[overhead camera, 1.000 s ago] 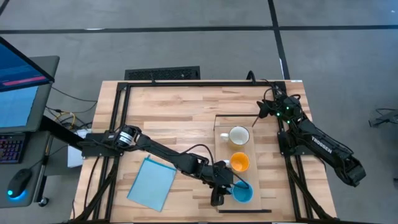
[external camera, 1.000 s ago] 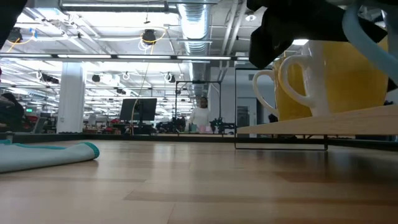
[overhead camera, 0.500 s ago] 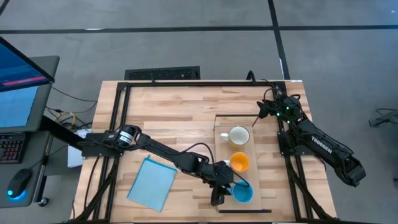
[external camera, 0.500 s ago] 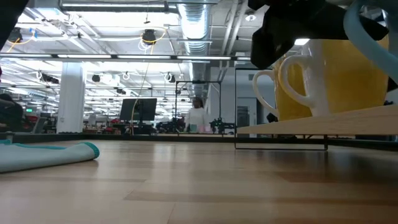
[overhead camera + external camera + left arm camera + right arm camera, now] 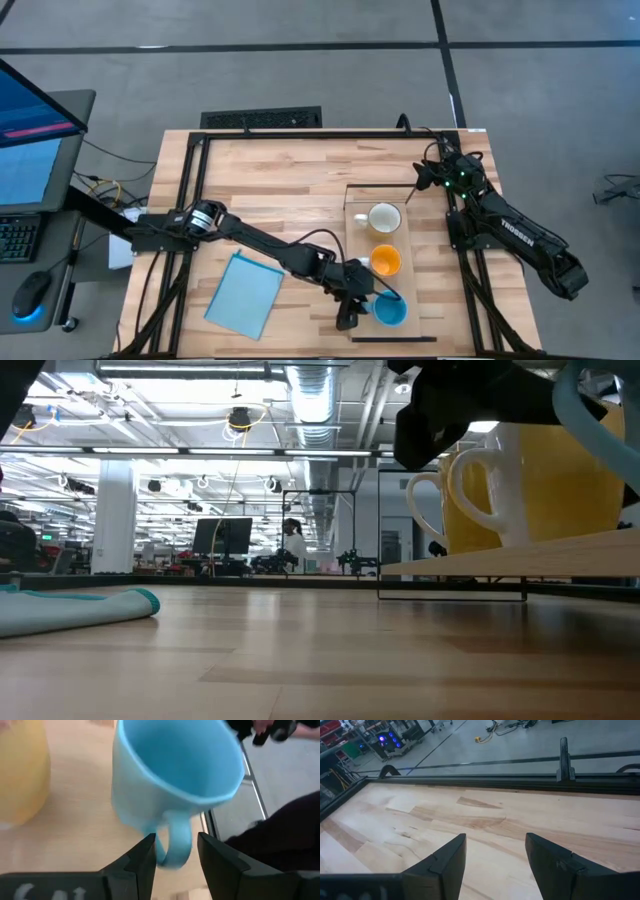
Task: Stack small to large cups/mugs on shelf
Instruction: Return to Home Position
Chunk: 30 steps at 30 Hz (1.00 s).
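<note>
Three mugs stand upright in a row on the pale shelf board (image 5: pixel 356 250): cream (image 5: pixel 384 218) at the far end, orange (image 5: pixel 385 261) in the middle, light blue (image 5: pixel 390 311) at the near end. My left gripper (image 5: pixel 366 303) is at the blue mug's handle (image 5: pixel 175 845), open, with one finger on each side of it. I cannot tell whether a finger touches the handle. In the low view the orange mug (image 5: pixel 560 480) and the cream mug's handle (image 5: pixel 430 510) show on the shelf (image 5: pixel 500 555). My right gripper (image 5: pixel 495 865) waits open over the table's far right part (image 5: pixel 425 176).
A flat light-blue cloth (image 5: pixel 245 293) lies on the table left of the shelf, and its edge shows in the low view (image 5: pixel 70 608). Dark metal frame rails run along the table's edges (image 5: pixel 190 200). A person moves in the room far behind the table (image 5: pixel 292 545).
My left gripper has edged slightly away from the shelf toward the table's left, staying open. The three mugs have kept their places.
</note>
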### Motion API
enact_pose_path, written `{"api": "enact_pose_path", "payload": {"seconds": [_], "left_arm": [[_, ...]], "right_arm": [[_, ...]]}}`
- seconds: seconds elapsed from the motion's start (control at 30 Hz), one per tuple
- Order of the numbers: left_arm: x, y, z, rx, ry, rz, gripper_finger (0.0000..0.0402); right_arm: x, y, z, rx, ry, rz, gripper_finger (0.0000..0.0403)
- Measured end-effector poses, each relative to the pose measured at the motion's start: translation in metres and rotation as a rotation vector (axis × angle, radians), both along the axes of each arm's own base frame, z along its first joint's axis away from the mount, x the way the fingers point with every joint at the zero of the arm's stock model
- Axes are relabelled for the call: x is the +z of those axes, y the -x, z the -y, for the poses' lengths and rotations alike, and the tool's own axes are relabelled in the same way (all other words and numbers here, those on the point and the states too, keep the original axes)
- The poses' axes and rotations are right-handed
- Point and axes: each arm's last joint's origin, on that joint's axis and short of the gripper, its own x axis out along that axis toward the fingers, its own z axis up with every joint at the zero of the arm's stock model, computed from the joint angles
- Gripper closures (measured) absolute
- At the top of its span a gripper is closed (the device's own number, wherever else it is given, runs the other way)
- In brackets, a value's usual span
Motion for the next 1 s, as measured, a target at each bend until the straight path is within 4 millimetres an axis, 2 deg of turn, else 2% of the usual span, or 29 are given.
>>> {"api": "enact_pose_path", "payload": {"seconds": [0.43,0.67,0.83,1.0], "left_arm": [[-0.004,0.003,-0.003,-0.034,0.000,-0.065,0.0267],[-0.007,0.013,-0.008,-0.029,-0.028,-0.179,0.0267],[0.008,0.032,-0.018,0.054,-0.166,-0.283,0.0267],[0.034,0.053,-0.031,0.158,-0.328,-0.308,0.0267]], "right_arm": [[0.000,0.000,0.000,0.006,0.010,-0.011,0.0177],[0.000,0.000,0.000,0.005,0.010,-0.011,0.0177],[0.000,0.000,0.000,0.005,0.010,-0.011,0.0177],[0.000,0.000,0.000,0.006,0.010,-0.011,0.0177]]}}
